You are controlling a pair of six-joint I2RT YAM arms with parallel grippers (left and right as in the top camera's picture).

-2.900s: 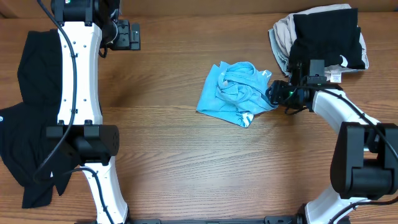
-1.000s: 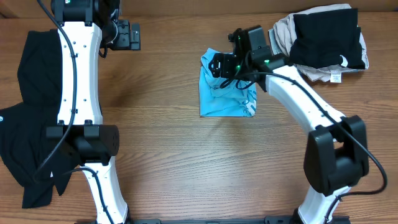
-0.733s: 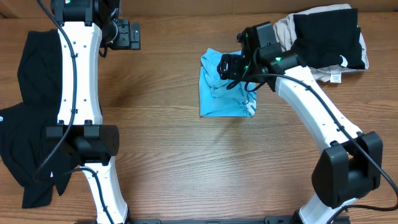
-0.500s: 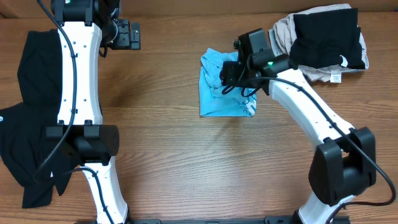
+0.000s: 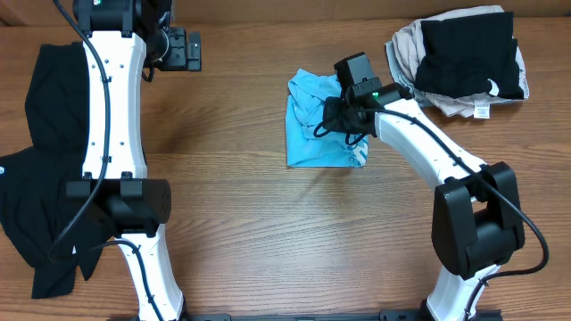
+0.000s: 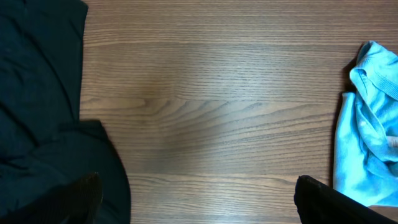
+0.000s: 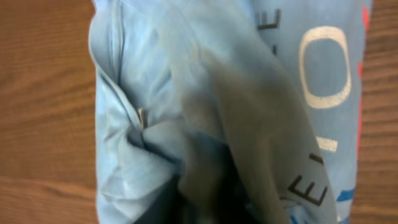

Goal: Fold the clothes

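Note:
The light blue T-shirt (image 5: 312, 134) lies bunched near the table's middle, with white and dark lettering (image 7: 323, 68) showing in the right wrist view. My right gripper (image 5: 333, 114) is down on its upper right part. A ridge of blue cloth (image 7: 249, 143) runs into the dark gap between its jaws, so the gripper is shut on the fabric; the fingers themselves are hidden. A large black garment (image 5: 36, 178) lies at the far left. My left gripper (image 6: 199, 208) hangs open above bare wood, its fingertips (image 6: 81, 196) wide apart, between the black garment (image 6: 37, 124) and the T-shirt (image 6: 373, 143).
A pile of beige and black garments (image 5: 464, 58) with a white tag sits at the back right corner. The left arm's white links (image 5: 111, 107) stretch along the table's left side. Bare wood (image 5: 268, 241) lies in front of the T-shirt.
My right arm swung from the T-shirt's right side over its top, leaving it folded narrower, then settled on its upper right and closed its jaws. The left arm stayed still.

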